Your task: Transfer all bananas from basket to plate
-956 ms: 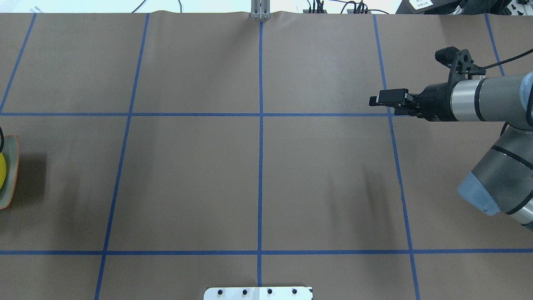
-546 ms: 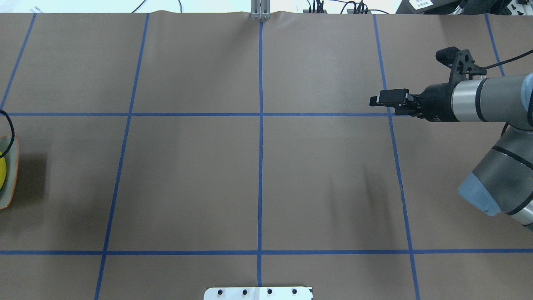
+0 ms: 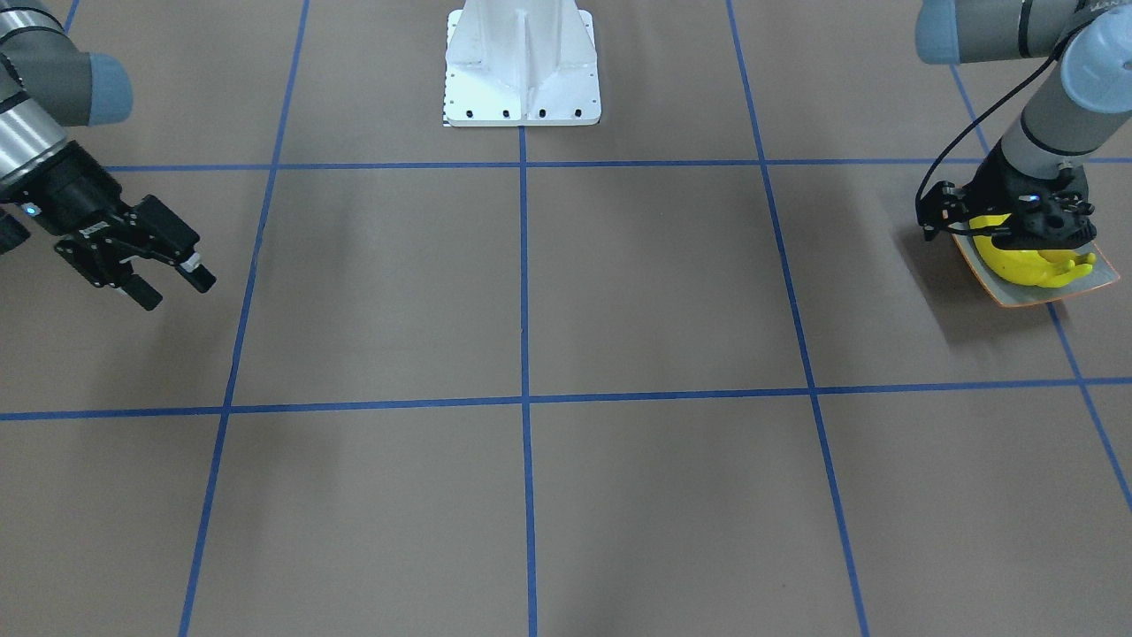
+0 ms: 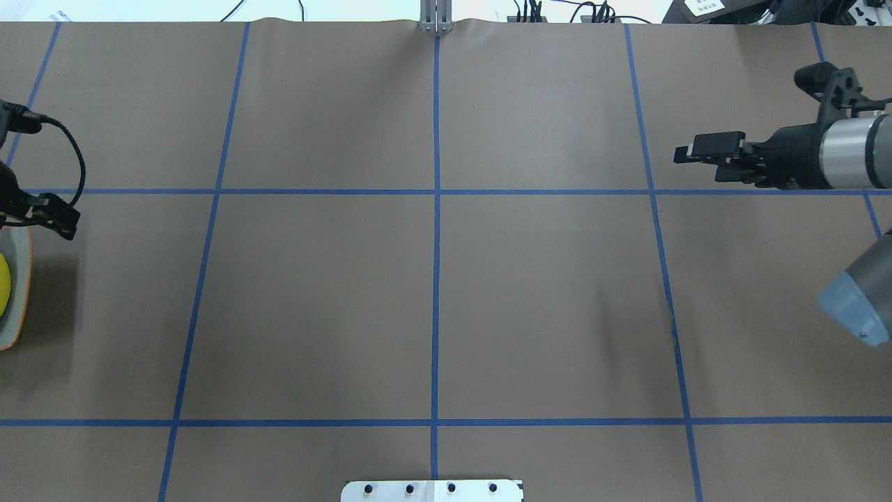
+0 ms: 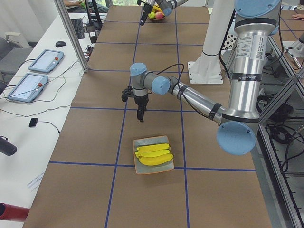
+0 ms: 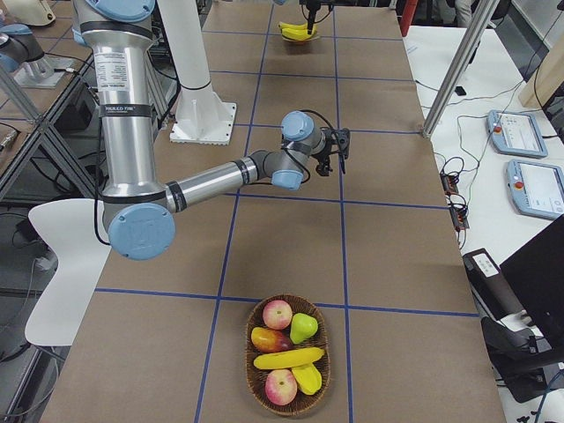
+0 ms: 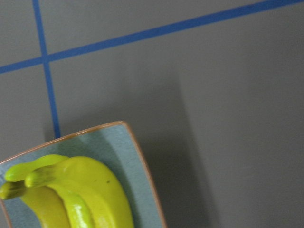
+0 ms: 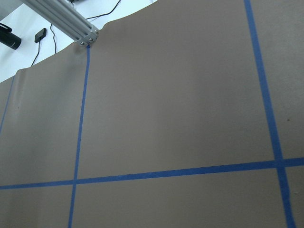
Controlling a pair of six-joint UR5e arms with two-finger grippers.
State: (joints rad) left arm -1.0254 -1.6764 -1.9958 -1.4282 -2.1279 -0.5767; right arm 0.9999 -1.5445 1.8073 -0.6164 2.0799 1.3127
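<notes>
Since a second ago the right pincer [image 3: 177, 290] has drawn back toward 3 o'clock on the overhead dial. The left arm's wrist, trailing its black cable [image 4: 73, 157], has slid into sight at 9 o'clock, just above the plate [image 4: 19, 300]. The right pincer is spread wide and carries nothing. The left pincer [image 5: 141, 116] hangs above the surface [image 4: 313, 293] just beside the plate with nothing visible in it; whether it is parted I cannot tell.

Three bananas [image 5: 153, 154] lie side by side on the plate, at the surface's 9 o'clock end. At the 3 o'clock end stands the basket [image 6: 250, 374]. Among its apples [image 6: 278, 314] and a pear [image 6: 303, 327] lies a long yellow fruit [image 6: 289, 358] (very likely one more banana, so I judge the job unfinished).

Glossy and plastic-looking, it should be light and stiff but slick, and its curve may let it roll. The safest hold is probably across the thick middle, not the thin stem.

The overhead view shows only a sliver of plate and a dab of yellow, and no basket. The exterior left view gives the full count of three. Only the exterior right view shows the basket's contents close. The left wrist camera shows the stems bunched toward one plate corner.
</notes>
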